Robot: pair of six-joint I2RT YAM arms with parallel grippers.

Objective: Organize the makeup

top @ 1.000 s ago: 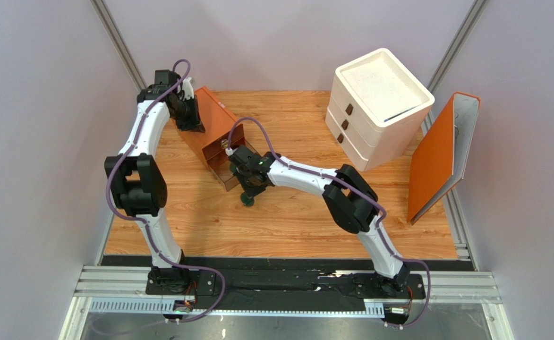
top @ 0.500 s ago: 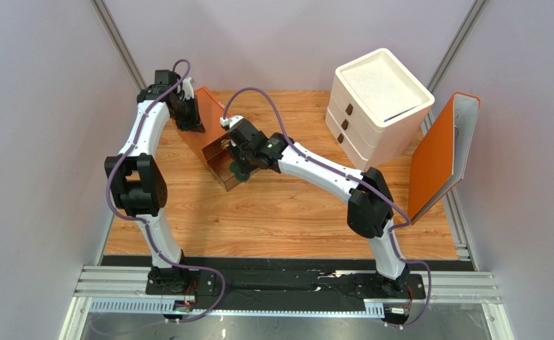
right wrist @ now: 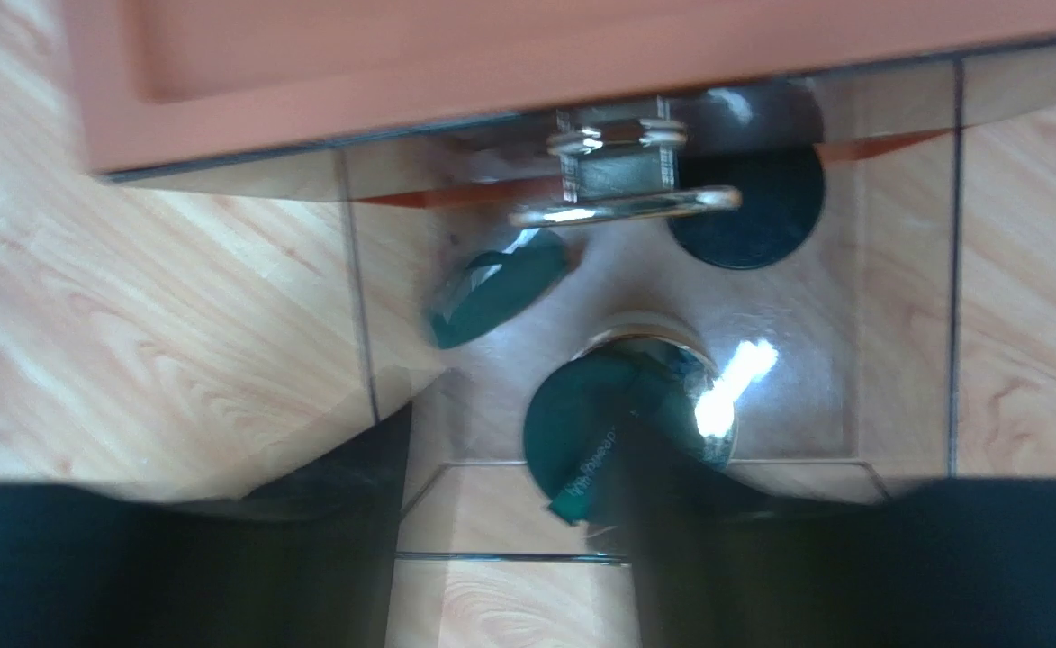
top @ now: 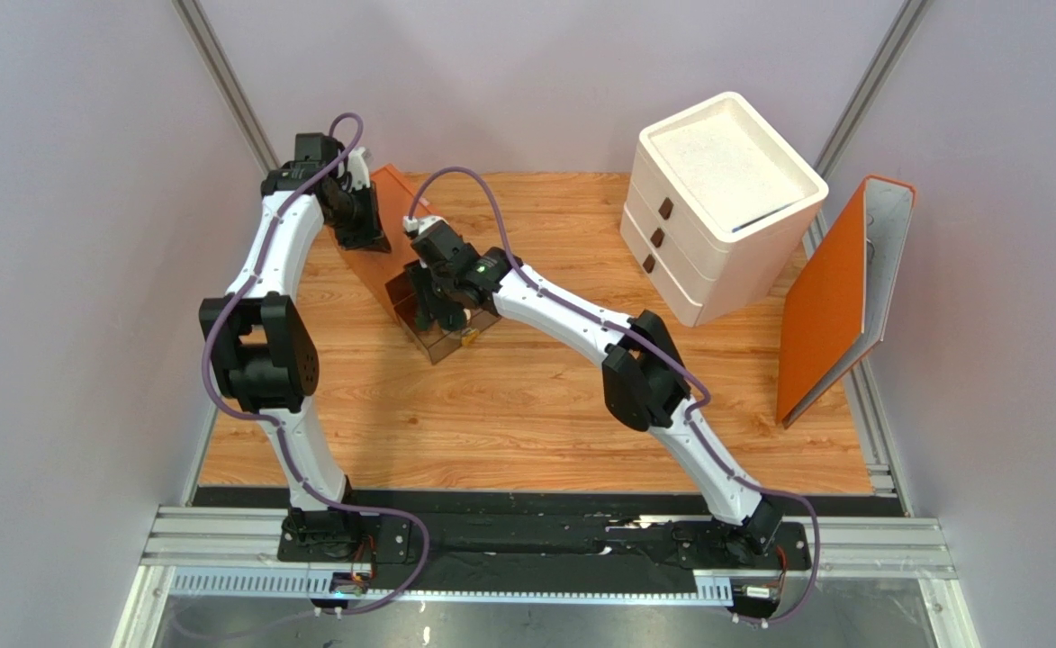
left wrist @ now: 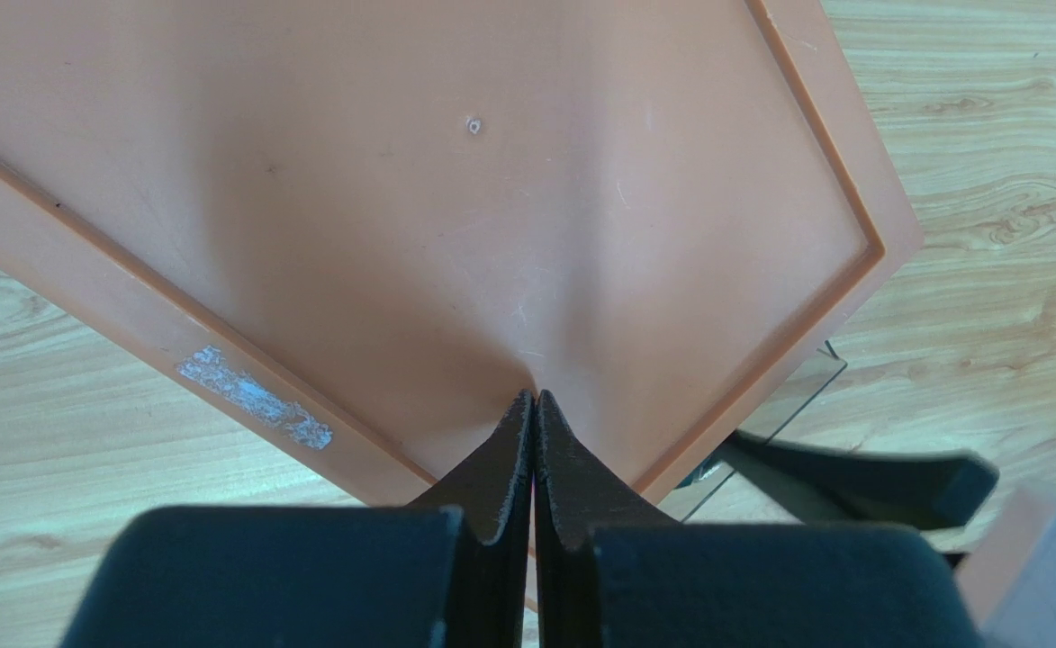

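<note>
In the right wrist view a clear drawer (right wrist: 912,338) stands pulled out of the orange drawer box (right wrist: 493,54). Inside it lie a black round compact (right wrist: 750,209) at the back and a dark green round compact (right wrist: 601,425) with a shiny rim nearer me. My right gripper (right wrist: 513,452) hangs over the drawer's front, open. The green compact rests against the right finger (right wrist: 709,540), apart from the left one. From above, the right gripper (top: 441,308) is over the drawer (top: 441,338). My left gripper (left wrist: 534,398) is shut, its tips pressed on the orange box top (left wrist: 425,203).
A metal pull handle (right wrist: 624,203) sits on the drawer's front. A white drawer unit (top: 722,203) stands at the back right of the wooden table (top: 520,405). An orange board (top: 844,297) leans against the right wall.
My right arm lifted the dark green compact off the table and swung it back-left over the clear drawer, then its jaws opened. The left arm has not moved.
</note>
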